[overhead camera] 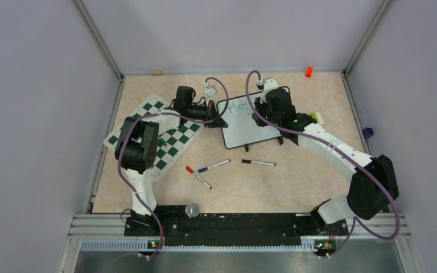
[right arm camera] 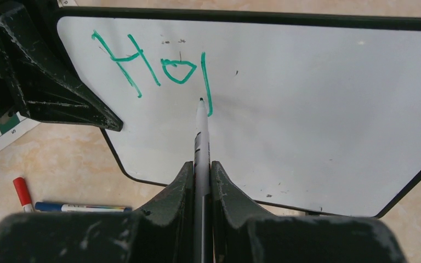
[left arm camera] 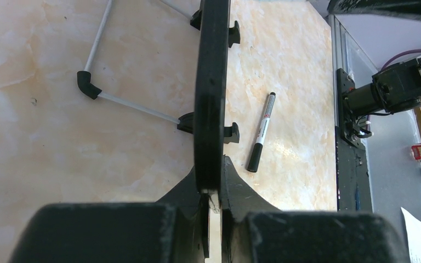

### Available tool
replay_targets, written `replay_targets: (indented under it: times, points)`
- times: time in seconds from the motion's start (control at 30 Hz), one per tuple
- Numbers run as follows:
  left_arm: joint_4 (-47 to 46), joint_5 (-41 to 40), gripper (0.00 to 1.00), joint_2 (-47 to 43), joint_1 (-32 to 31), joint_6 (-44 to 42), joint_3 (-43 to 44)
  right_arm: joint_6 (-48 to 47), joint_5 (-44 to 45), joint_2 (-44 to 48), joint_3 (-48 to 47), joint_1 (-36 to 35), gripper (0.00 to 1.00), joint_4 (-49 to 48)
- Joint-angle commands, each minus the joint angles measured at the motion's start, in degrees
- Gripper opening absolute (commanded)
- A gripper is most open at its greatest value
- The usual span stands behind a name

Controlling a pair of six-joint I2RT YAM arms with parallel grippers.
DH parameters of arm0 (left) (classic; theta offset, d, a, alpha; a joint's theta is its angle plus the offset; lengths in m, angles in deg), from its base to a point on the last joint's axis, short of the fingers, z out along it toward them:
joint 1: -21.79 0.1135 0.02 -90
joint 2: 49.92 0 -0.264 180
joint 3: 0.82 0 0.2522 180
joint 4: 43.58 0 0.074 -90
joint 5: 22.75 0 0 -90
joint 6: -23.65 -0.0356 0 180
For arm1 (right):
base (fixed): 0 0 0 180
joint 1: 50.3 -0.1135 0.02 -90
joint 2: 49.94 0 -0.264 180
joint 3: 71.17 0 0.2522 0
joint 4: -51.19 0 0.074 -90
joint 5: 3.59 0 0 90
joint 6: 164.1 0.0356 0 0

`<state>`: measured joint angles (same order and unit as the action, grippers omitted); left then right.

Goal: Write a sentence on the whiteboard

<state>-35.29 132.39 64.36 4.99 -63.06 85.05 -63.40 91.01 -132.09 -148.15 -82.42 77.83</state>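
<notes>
Overhead, I've got the whiteboard (overhead camera: 253,128) standing on the worktop (overhead camera: 296,182), my left end effector (overhead camera: 215,118) at its left edge and my right end effector (overhead camera: 263,114) over its face. On the left wrist camera the jaws are clamped on the board's black frame, which runs edge-on straight ahead, with a spare black pen (left arm camera: 261,132) lying to the right. On the right wrist camera the jaws grip the marker (right arm camera: 200,129), its tip just ahead at the green lettering (right arm camera: 153,66): "Ho" plus one downstroke, so I'd say nearly the whole sentence is left.
</notes>
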Motion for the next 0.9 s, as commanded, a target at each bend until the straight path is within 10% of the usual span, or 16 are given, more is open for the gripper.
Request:
replay_targets:
  times: [0.0, 0.87]
  points:
    - [5.2, -1.1, 0.00, 0.5, -2.3, -4.3, -1.3, 0.3, -0.2, 2.3, -4.7, 0.7, 0.00, -1.9]
    - [5.2, -1.1, 0.00, 0.6, -2.4, -4.3, -1.2, -0.5, 2.7, -3.9, -7.7, 0.8, 0.00, -3.1]
